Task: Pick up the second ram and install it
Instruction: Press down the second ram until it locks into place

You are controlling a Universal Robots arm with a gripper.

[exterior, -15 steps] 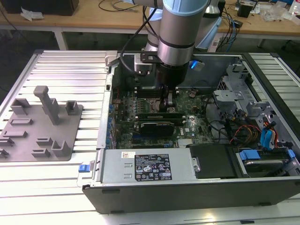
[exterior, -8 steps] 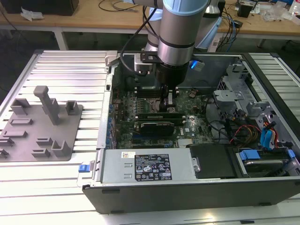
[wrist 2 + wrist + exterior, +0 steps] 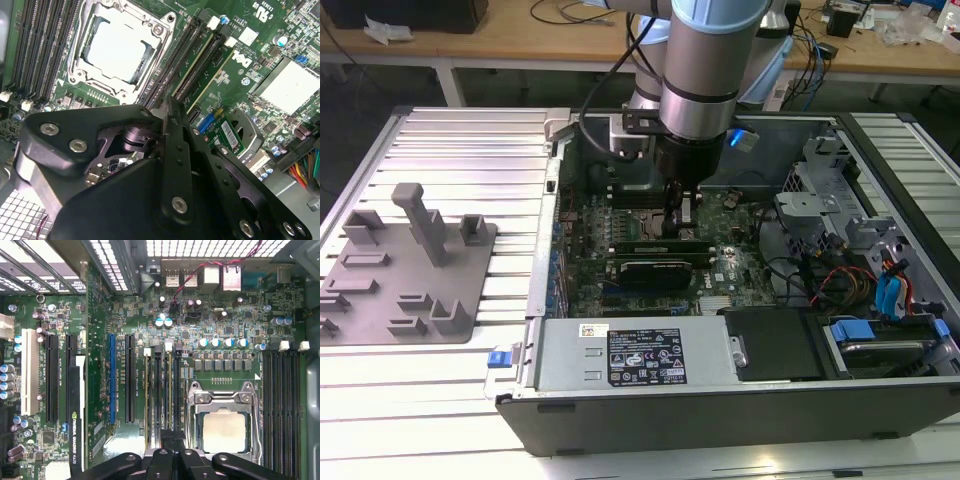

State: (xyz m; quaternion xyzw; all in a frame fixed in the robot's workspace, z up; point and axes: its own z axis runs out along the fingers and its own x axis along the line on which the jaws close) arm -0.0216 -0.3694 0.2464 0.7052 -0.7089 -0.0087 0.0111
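My gripper (image 3: 677,228) reaches down into the open computer case (image 3: 880,170), over the memory slots beside the processor socket (image 3: 224,432). Its fingers (image 3: 167,442) are pressed together, shut. In both wrist views the tips sit right over the top edge of the second ram (image 3: 170,390) (image 3: 191,61), a thin green stick standing in a black slot. I cannot tell whether the tips touch it. Another stick (image 3: 146,390) stands two slots away. The end of the ram beneath the fingers is hidden.
A black graphics card (image 3: 655,270) lies just in front of the slots. The power supply (image 3: 630,355) fills the case's near side, and drive bays and cables (image 3: 840,280) crowd the exterior view's right. A grey parts fixture (image 3: 410,270) sits on the table at its left.
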